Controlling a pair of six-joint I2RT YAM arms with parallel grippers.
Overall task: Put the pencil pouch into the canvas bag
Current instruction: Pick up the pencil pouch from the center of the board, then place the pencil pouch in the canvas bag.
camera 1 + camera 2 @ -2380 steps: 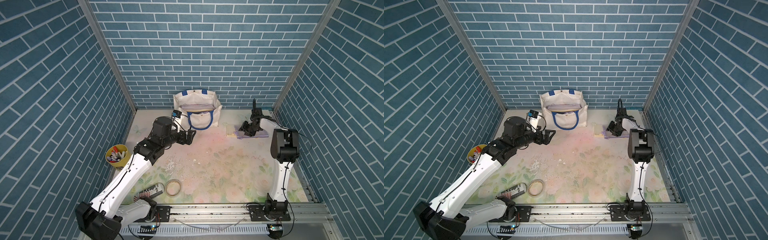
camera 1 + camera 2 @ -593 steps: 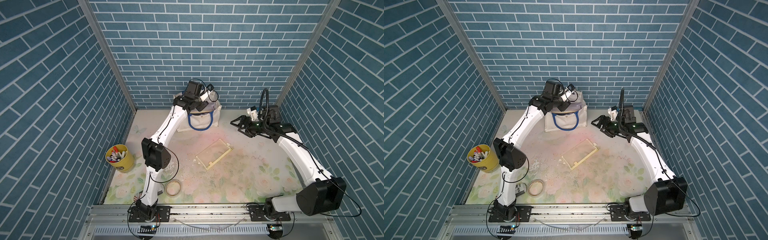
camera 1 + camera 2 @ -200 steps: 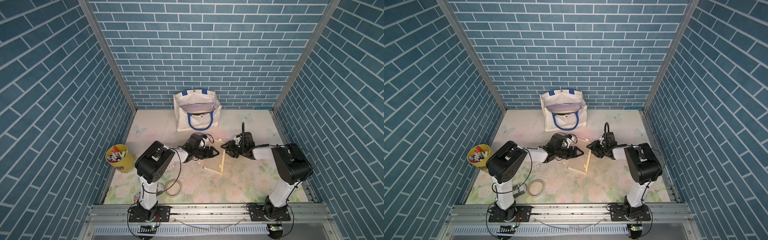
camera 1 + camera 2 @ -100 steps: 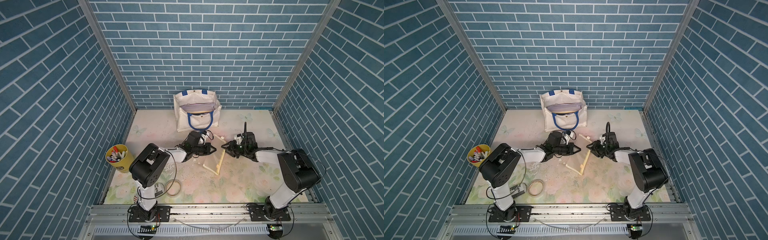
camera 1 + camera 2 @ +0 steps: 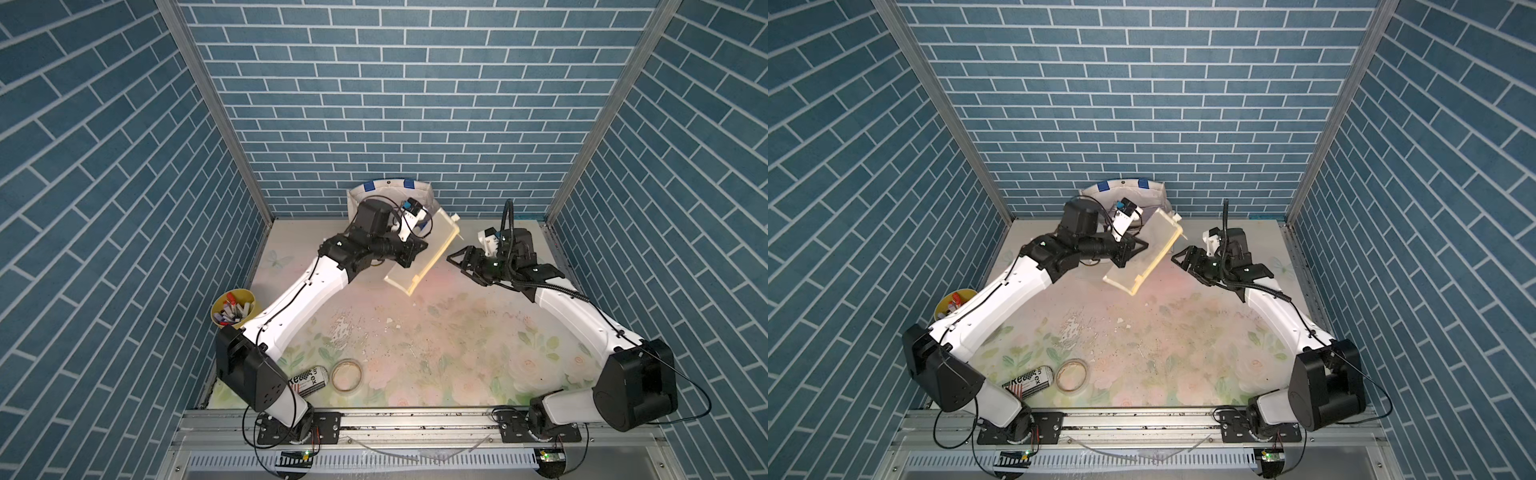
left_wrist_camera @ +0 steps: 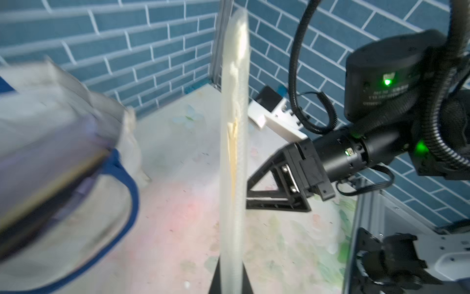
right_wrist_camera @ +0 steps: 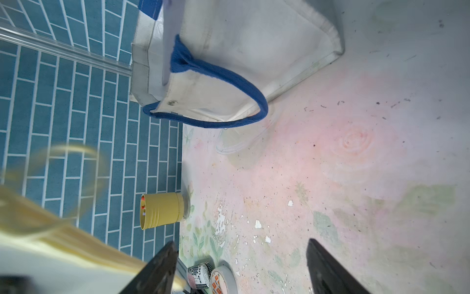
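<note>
The left fingers (image 6: pixel 215 282) are pinching the pencil pouch (image 5: pixel 424 249) by one edge and holding it up in the air. The pouch is hanging tilted, just in front of the canvas bag (image 5: pixel 390 193), with its top corner near the bag's rim. The bag is standing at the back of the table (image 5: pixel 457 353), by the wall. The left arm is hiding most of the bag's mouth from above. The right fingers (image 7: pixel 328 269) are spread wide with nothing between them. They are hovering just beside the pouch, not touching it.

I think the job right now is getting the pouch over the bag's mouth and letting it drop in. To do that well, the left arm is going to need to lift the pouch higher than the rim first, so the low end is not bumping the bag's front wall. The pouch is flat and wide, so sliding it in thin edge first looks best. The blue handle (image 7: pixel 216 72) is drooping across the front and could be catching a corner. The bag is soft, so a hard push could be tipping it or folding its mouth shut. The left fingers should be letting go only once most of the pouch is inside. The right arm could be helping by holding the rim open.
</note>
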